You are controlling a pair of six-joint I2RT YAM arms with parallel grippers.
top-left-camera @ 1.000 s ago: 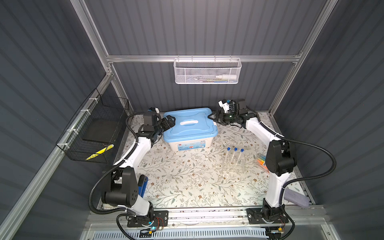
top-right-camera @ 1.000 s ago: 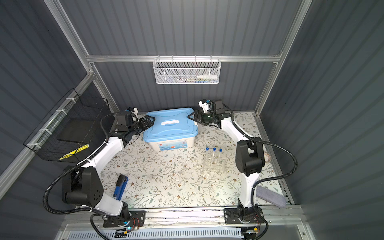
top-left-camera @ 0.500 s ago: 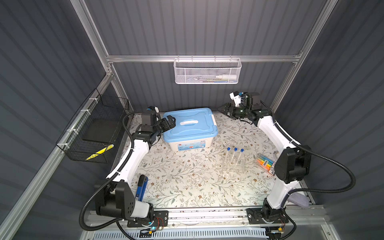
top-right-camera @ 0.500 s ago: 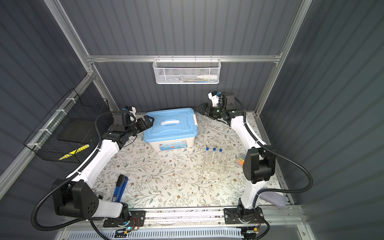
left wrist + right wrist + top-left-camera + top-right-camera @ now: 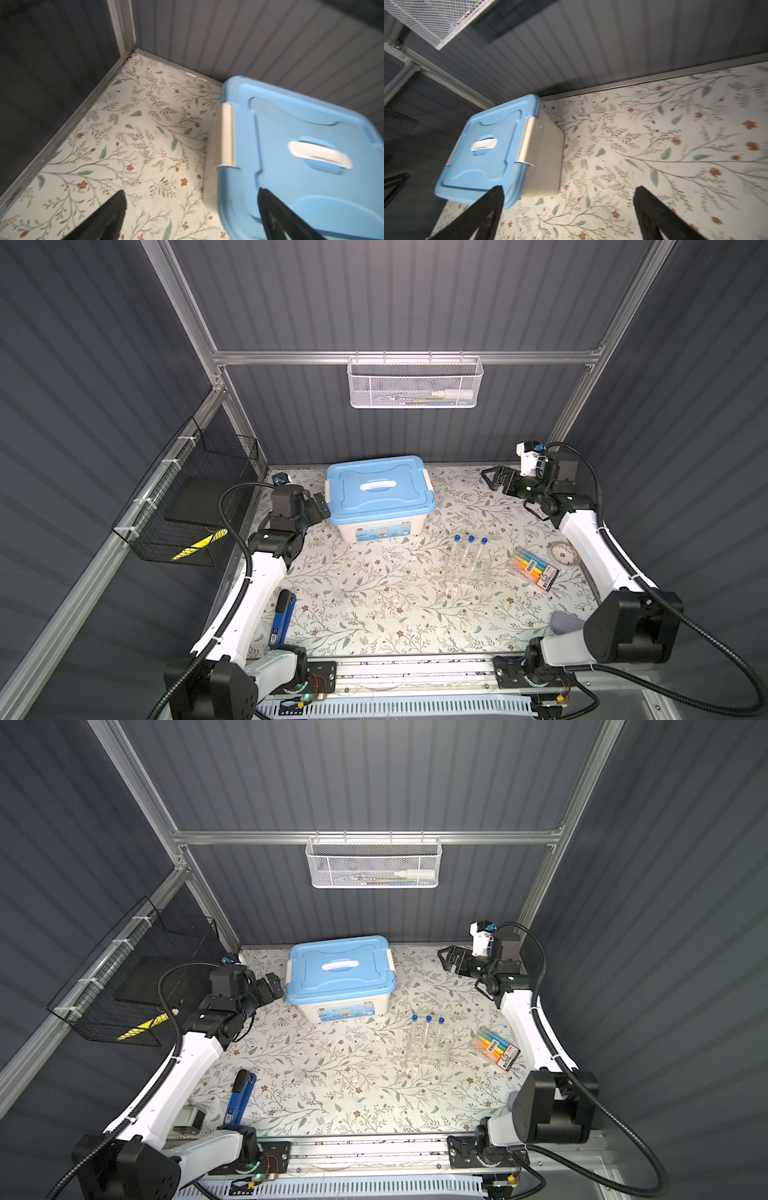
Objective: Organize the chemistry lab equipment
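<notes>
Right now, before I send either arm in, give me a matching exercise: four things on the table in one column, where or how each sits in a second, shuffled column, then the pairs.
Things:
1. test tubes
2. highlighter pack
3. blue stapler
4. white bin

Places or states:
A. at the back, blue lid on
B. lying flat at the front left of the table
C. upright in the clear rack
D. lying just right of the rack in both top views

Pairs: 1-C, 2-D, 3-B, 4-A.
</notes>
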